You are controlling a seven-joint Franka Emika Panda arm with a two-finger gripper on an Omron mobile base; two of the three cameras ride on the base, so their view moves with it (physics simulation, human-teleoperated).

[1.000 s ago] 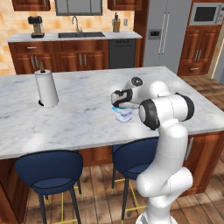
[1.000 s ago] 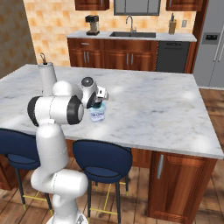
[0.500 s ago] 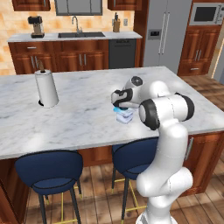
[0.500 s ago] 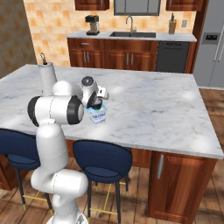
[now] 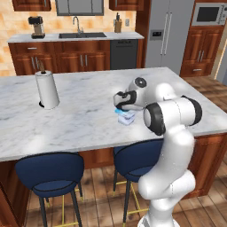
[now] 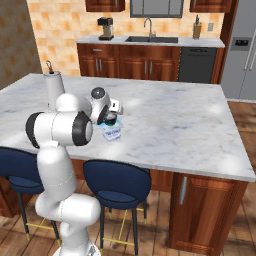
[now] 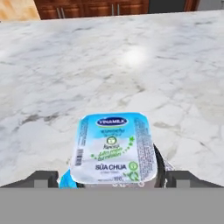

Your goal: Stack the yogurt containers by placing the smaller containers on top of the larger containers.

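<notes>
My gripper (image 5: 120,103) hangs low over the counter's near side, directly above the squarish white tub (image 5: 127,119) with its light-blue lid. The hand view looks down on a white cup with a light-blue printed top (image 7: 113,146). It lies between my two fingertips (image 7: 46,177), with a small gap on each side, so the gripper (image 7: 111,177) stands open around it. A strip of blue lid (image 7: 65,178) peeks out under the cup's left side. A dark edge (image 7: 159,162) runs along its right, and I cannot tell whether that is the dark cup. The tub (image 6: 113,133) sits just under the hand (image 6: 109,119).
A tall white paper towel roll (image 5: 47,91) stands on the marble island counter (image 5: 80,119) to the far left. Two blue stools (image 5: 49,173) are tucked under the near edge. A sink and cabinets line the back wall.
The hand has drawn back slightly over the last second. The tub has shifted slightly toward the near edge, and the paper towel roll stays put.
</notes>
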